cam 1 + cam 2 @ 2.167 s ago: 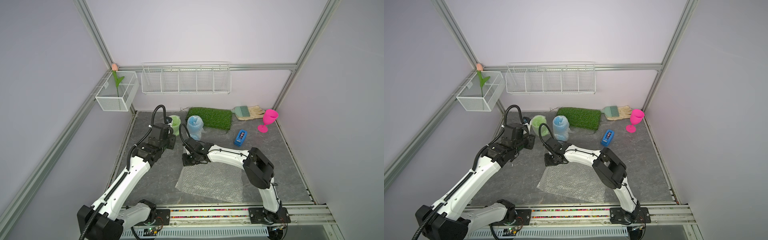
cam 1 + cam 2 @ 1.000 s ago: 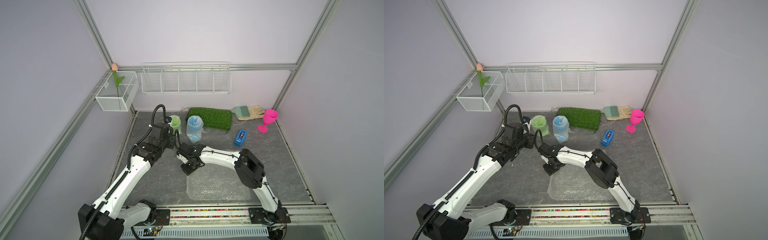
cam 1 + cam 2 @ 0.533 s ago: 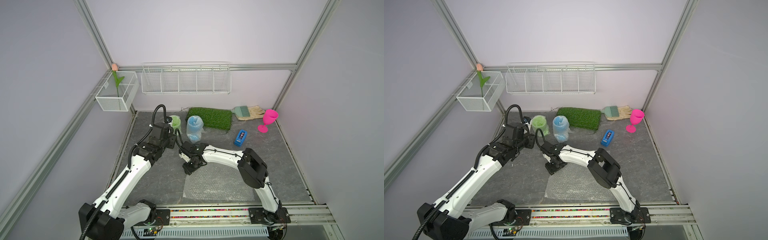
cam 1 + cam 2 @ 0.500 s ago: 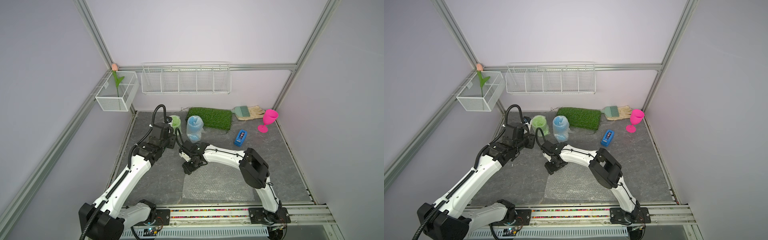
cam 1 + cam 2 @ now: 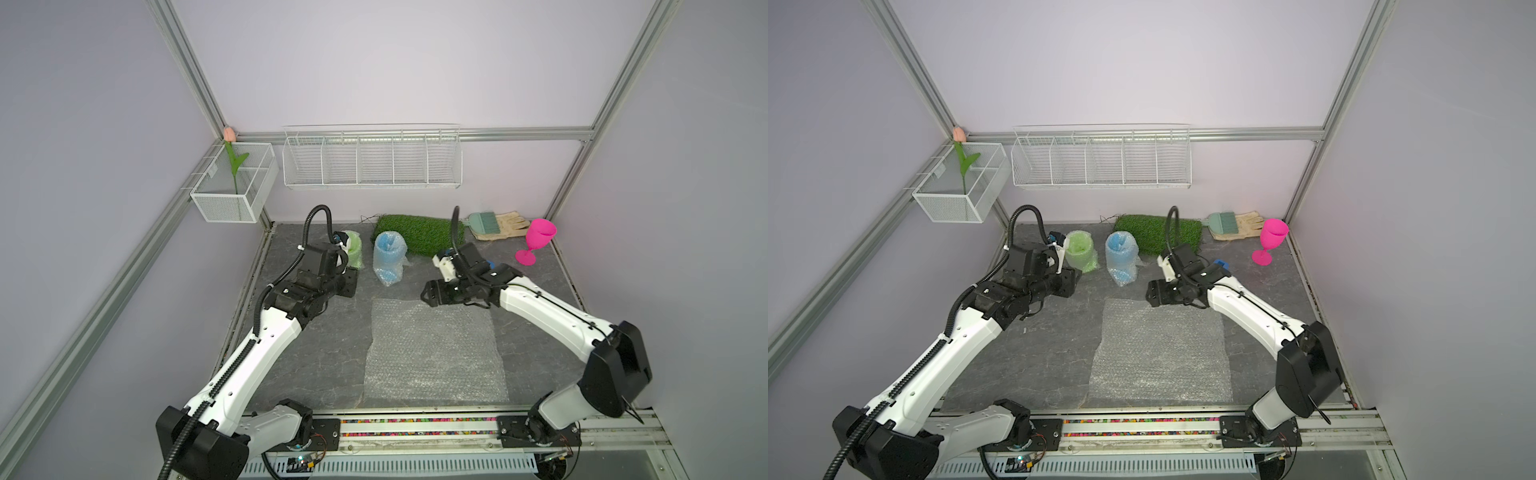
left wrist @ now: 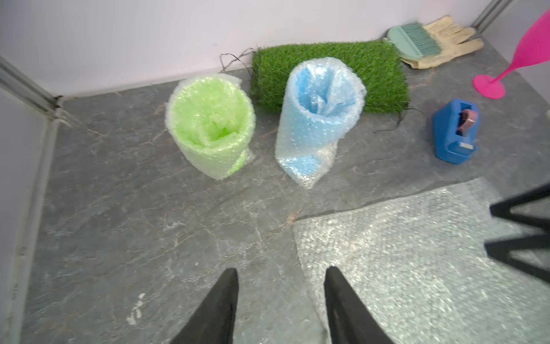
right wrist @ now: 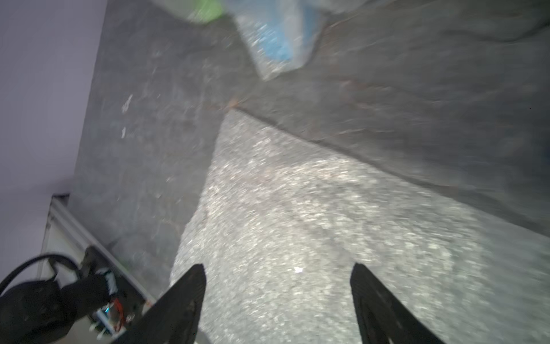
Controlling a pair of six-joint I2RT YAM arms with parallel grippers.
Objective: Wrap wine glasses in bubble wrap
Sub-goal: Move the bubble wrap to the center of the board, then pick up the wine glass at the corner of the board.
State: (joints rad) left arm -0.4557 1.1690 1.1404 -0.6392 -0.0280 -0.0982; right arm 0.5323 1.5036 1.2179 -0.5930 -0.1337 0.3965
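Floor is a dark grey marbled slab (image 5: pixel 316 357); walls are pale lilac with aluminium frame rails. There's a white wire rack (image 5: pixel 372 162) on the back wall and a mesh box (image 5: pixel 226 203) holding a fake tulip (image 5: pixel 230 134) in the corner. Along the back wall lie a grass mat (image 5: pixel 415 232), a brush (image 5: pixel 482 222) and a work glove (image 5: pixel 505 226). Left gripper (image 6: pixel 281 269): jaws parted, nothing between them, hanging above bare slab. Straight ahead of it stand two wrapped goblets side by side, apart and upright. The green goblet (image 6: pixel 211 125) and the blue goblet (image 6: pixel 320 119) are each inside a whitish bubbled tube open at the top, colour showing through, with loose wrap bunched at the foot. Right gripper (image 7: pixel 278 266): jaws spread wide, empty, over the far edge of the flat bubble wrap sheet (image 5: pixel 432 353). The sheet is roughly rectangular, clear-whitish and dotted, flat on the slab, running from under that gripper back toward the arm bases; its far left corner lies just beside the left gripper's fingers. The tape dispenser (image 6: pixel 455 134) is just behind the right gripper's wrist. The pink goblet (image 5: pixel 538 239) is bare and upright, well apart behind the right gripper, near the glove.
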